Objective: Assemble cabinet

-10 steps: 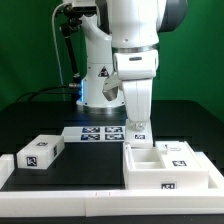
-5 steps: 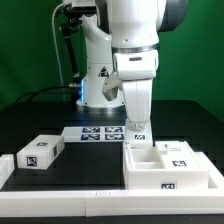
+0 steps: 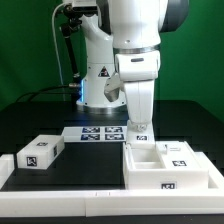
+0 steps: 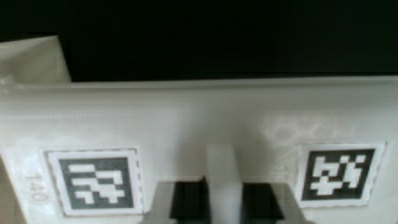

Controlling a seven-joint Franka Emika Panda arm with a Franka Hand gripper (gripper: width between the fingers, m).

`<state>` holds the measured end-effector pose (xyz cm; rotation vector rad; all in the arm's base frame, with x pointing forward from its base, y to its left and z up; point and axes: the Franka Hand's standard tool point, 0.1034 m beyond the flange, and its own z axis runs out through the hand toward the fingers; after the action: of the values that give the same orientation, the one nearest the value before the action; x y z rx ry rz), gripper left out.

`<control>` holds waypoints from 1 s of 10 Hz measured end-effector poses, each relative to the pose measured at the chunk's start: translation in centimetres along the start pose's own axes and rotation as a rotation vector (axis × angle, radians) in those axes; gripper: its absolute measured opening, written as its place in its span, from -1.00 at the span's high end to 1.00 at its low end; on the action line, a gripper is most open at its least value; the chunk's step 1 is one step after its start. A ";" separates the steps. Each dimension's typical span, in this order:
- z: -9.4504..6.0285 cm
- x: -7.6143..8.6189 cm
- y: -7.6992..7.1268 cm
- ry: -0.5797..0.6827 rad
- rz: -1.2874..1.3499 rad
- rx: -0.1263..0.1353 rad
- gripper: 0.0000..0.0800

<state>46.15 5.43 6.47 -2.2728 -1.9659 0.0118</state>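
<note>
Vertically, the arm is held straight down over the cabinet, set just beside the marker board; the gripper is seen with jaws pinching the thin handle of a separate white panel

gripper at cabinet far wall | loose block exterior view's left

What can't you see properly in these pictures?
1. Gripper: exterior view, fingertips too small, partly behind the white panel; open or shut unclear.
2. Cabinet tags: exterior view, too small to read.
3. Cabinet compartments: exterior view, bottoms hidden by its own walls.
</note>
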 end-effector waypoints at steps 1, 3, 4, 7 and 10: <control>0.0 0.0 0.0 0.000 0.000 0.000 0.83; 0.0 0.0 0.1 0.000 -0.001 -0.001 0.83; -0.1 0.0 0.3 0.001 -0.002 -0.003 0.83; 0.0 0.0 0.9 0.007 -0.048 -0.005 0.83; 0.1 -0.4 1.1 0.010 -0.094 -0.007 0.83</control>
<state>47.21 4.85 6.25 -2.1774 -2.0680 -0.0160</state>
